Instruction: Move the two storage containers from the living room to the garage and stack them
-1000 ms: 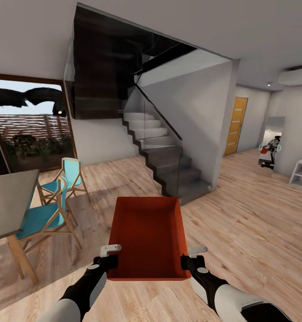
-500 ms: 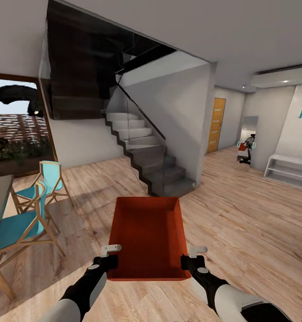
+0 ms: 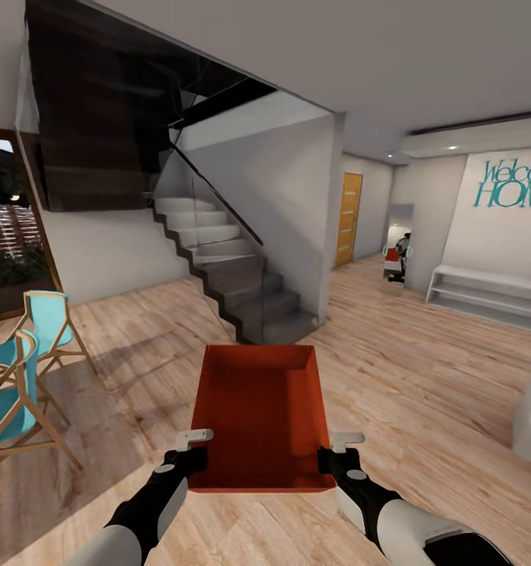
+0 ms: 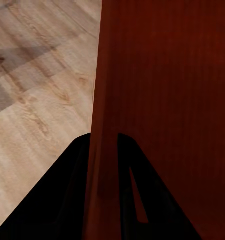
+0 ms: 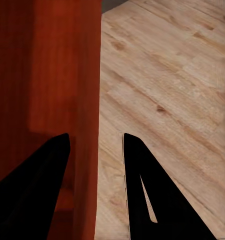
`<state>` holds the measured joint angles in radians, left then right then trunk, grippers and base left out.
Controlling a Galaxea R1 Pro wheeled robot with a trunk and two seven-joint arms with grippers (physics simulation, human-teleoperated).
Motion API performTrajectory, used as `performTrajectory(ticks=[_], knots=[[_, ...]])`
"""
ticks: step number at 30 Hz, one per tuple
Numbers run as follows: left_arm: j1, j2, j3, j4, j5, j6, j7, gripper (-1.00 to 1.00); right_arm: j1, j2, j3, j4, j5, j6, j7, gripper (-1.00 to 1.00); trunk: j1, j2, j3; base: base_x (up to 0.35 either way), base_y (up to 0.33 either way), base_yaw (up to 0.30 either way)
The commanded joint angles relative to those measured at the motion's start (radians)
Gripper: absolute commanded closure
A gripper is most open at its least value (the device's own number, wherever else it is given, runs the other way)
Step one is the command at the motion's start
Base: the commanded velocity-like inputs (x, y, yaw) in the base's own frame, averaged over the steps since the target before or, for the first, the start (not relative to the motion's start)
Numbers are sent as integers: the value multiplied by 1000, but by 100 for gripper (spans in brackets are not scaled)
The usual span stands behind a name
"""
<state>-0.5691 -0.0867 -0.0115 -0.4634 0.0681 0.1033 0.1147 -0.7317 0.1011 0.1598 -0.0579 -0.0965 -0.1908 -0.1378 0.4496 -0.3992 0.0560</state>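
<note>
Light wood plank floor runs ahead of me to a grey staircase with a glass balustrade, a wooden door beyond it, and a white wall bearing teal "Welcome HOME" lettering above a low white shelf. Teal chairs with wooden legs stand well off to the left of my left gripper.

I carry one storage container, orange-red and open-topped, level between both grippers and above the planks. My left gripper is clamped on the container's left wall near the corner closest to me; in the left wrist view its dark fingers sit one on each side of that wall. My right gripper is clamped on the right wall at the matching near corner; in the right wrist view one finger lies inside the container and the other outside, with the wall between them.
</note>
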Motion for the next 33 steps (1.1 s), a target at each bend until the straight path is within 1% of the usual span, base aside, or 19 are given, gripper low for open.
performTrajectory(ticks=[1, 33], knots=[[0, -1, 18, -5, 32, 6, 7, 100, 0, 3, -26, 0, -2, -1, 0, 100, 0, -1, 0, 0, 0, -243], [0, -1, 16, -4, 32, 6, 8, 100, 0, 3, -26, 0, -2, -1, 0, 100, 0, -1, 0, 0, 0, -243]])
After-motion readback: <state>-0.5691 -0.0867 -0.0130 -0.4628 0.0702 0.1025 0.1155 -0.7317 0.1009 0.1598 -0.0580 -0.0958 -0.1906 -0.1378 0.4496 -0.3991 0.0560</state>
